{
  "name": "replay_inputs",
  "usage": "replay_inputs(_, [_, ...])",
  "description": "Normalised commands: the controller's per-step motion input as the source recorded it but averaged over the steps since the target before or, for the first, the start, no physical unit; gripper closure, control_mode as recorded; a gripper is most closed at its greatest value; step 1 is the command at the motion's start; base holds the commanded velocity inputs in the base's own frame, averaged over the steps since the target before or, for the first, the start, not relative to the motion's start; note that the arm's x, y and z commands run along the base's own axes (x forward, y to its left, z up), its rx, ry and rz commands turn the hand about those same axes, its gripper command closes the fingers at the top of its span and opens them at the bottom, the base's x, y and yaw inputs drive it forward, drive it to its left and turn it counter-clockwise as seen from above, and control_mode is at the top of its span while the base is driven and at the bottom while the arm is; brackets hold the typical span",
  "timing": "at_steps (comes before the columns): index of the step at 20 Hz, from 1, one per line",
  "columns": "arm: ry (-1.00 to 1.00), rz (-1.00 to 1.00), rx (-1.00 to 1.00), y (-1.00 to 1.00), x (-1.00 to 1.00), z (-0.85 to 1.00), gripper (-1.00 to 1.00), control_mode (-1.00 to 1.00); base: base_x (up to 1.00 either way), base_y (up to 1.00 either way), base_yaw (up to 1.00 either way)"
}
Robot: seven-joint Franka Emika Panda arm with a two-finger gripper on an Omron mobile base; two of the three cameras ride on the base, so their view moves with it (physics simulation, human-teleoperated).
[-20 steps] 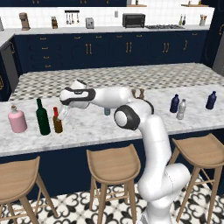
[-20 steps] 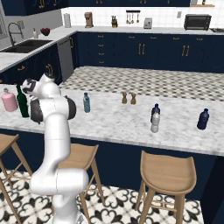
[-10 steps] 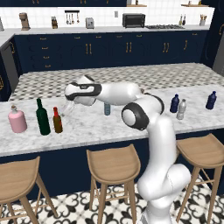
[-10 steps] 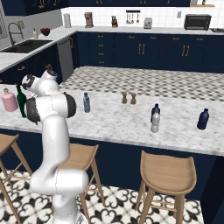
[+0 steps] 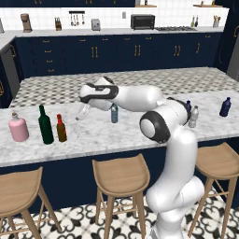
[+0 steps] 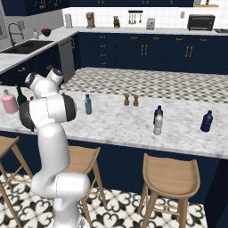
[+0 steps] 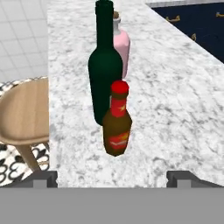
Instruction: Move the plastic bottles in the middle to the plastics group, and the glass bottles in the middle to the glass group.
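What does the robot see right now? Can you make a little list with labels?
gripper: open, empty, above the counter
amber bottle: red top, standing upright beside the green bottle
green bottle: tall, upright
pink bottle: squat, at the row's far end
teal bottle: mid-counter, alone
clear bottle: touching or very close to a dark blue one
navy bottle: standing apart

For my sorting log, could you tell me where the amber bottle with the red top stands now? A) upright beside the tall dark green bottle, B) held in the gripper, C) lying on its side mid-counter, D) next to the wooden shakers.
A: the amber bottle stands upright on the counter right beside the dark green bottle, with the pink bottle just beyond, free of the gripper.
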Motion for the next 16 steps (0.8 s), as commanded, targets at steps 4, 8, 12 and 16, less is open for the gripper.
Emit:
replay_inputs(4, [0.09, -0.21, -0.16, -0.59, 0.03, 0.24, -1.00, -1.00, 0.00, 0.00, 0.00])
replay_inputs(8, [0.18, -0.33, -0.23, -0.58, 0.30, 0.06, -1.00, -1.00, 0.00, 0.00, 0.00])
replay_inputs(12, [0.14, -0.47, -0.24, -0.63, 0.47, 0.00, -1.00, -1.00, 0.00, 0.00, 0.00])
replay_inputs(16, [0.14, -0.49, -0.25, -0.74, 0.56, 0.00, -1.00, -1.00, 0.00, 0.00, 0.00])
